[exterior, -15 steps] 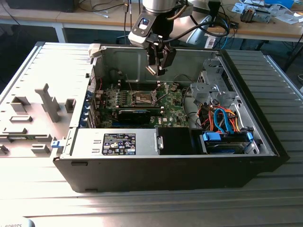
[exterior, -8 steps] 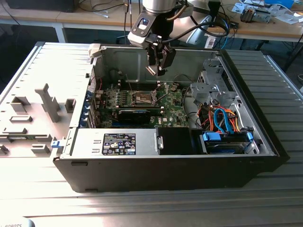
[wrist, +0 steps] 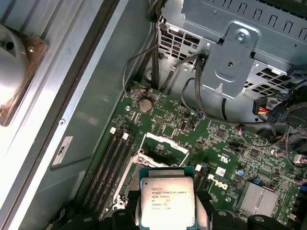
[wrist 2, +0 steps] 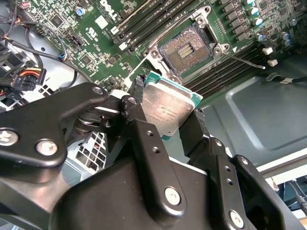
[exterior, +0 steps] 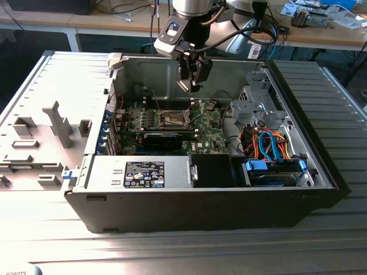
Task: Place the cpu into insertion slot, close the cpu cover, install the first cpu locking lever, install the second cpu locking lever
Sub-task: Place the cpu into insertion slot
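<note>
My gripper hangs inside the open computer case, above the motherboard. It is shut on the cpu, a flat square chip with a dull silver top, pinched at two opposite edges by the black fingers. Beyond the chip lies the insertion slot, a square socket with a brownish contact field, bare and uncovered. In the first wrist view the cpu hides most of the slot, and the cpu cover stands raised just past it. A thin locking lever sticks out beside the slot, unlatched.
Long black memory slots flank the socket. A metal drive cage and a bundle of coloured cables fill the exterior view's right side of the case. A black card and the power supply sit nearer the camera.
</note>
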{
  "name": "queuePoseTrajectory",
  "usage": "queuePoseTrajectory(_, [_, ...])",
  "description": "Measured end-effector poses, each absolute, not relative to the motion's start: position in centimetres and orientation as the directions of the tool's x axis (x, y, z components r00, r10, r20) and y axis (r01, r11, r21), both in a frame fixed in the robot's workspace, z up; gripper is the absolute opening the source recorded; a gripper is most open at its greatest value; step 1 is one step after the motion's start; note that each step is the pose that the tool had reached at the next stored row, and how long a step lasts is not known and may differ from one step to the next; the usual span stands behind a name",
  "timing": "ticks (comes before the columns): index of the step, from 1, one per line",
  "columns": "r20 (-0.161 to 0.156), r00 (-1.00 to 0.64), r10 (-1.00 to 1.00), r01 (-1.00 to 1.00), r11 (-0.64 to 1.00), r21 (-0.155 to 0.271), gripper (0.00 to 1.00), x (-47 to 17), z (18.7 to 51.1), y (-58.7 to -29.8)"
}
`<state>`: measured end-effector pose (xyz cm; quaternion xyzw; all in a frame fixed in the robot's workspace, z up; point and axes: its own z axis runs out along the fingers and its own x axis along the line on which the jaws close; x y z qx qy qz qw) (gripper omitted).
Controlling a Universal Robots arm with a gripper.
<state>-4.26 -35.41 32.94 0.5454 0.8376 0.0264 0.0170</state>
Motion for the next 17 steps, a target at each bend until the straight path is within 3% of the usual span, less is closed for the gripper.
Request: queuePoseTrajectory(17, [-0.002, -0.364, 0.931, 0.929, 0.364, 0.062, 0.54, -4.26, 32.82, -35.41])
